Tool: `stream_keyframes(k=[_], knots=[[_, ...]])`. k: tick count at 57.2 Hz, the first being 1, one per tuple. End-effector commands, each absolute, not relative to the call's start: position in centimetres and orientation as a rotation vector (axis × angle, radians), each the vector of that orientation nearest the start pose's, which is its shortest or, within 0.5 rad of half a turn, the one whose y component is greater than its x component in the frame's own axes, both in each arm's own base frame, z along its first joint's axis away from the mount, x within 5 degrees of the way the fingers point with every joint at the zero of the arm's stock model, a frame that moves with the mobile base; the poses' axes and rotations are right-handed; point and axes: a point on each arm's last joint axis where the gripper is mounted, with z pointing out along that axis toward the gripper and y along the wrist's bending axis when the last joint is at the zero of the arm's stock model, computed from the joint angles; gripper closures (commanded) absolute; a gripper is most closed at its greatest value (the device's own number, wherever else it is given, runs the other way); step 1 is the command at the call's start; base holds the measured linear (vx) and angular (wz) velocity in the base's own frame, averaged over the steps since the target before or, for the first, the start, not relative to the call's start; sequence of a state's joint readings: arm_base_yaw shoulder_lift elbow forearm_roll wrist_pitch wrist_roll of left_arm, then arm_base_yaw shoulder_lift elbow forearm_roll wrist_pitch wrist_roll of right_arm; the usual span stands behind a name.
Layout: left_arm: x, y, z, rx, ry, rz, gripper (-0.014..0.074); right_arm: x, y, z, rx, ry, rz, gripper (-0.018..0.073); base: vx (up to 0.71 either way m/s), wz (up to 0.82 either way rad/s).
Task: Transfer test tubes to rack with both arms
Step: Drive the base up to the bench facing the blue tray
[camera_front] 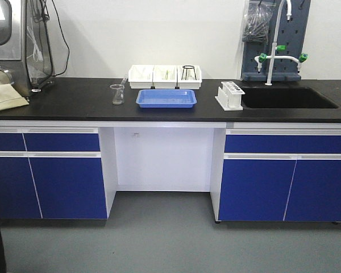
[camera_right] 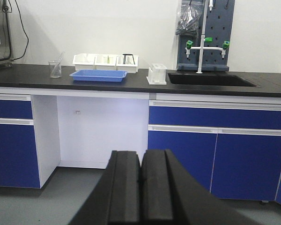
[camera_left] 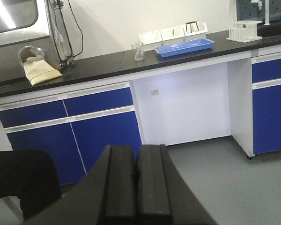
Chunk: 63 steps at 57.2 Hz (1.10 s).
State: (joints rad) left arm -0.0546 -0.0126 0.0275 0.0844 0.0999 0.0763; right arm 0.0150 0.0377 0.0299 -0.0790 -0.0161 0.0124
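The white plastic rack (camera_front: 230, 95) tops a matt countertop (camera_front: 74, 99).

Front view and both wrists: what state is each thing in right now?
Left gripper: shut, holding nothing.
Right gripper: shut, holding nothing.
Rack: upright on the counter beside the sink; contents unclear.
Beaker: upright, slim item leaning in it.
Blue tray: flat, looks empty.
Cabinet doors: shut.

My front camera faces the blue tray (camera_front: 166, 98) square-on, from well back and somewhat above it. My left wrist camera sits low and far left of the tray, tilted, peering over my left pincer (camera_left: 136, 161). The right wrist camera (low too, but level) looks from right of the tray over my right pincer (camera_right: 140, 164). All three views share the tray.
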Motion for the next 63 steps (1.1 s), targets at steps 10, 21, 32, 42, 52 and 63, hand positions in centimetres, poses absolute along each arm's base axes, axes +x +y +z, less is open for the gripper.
stream_keyframes(k=[10, 21, 32, 42, 52, 63], knots=[[5.51, -0.28, 21.16, 0.149, 1.487, 0.076, 0.0601, 6.21, 0.13, 20.33, -0.065, 1.489, -0.042, 0.0568, 0.00, 0.00], [5.51, -0.28, 21.16, 0.149, 1.487, 0.076, 0.0601, 6.21, 0.13, 20.33, -0.065, 1.489, -0.042, 0.0568, 0.00, 0.00], [5.51, -0.28, 21.16, 0.149, 1.487, 0.076, 0.0601, 6.21, 0.13, 20.33, -0.065, 1.489, -0.042, 0.0568, 0.00, 0.00], [5.51, -0.28, 21.16, 0.149, 1.487, 0.076, 0.0601, 6.21, 0.13, 20.33, -0.065, 1.489, -0.042, 0.0568, 0.00, 0.00], [5.51, -0.28, 21.16, 0.149, 1.487, 0.076, 0.0601, 6.21, 0.13, 20.33, -0.065, 1.489, -0.042, 0.0568, 0.02, -0.03], [5.51, -0.28, 21.16, 0.149, 1.487, 0.076, 0.0601, 6.21, 0.13, 20.33, -0.065, 1.489, -0.042, 0.0568, 0.05, -0.02]])
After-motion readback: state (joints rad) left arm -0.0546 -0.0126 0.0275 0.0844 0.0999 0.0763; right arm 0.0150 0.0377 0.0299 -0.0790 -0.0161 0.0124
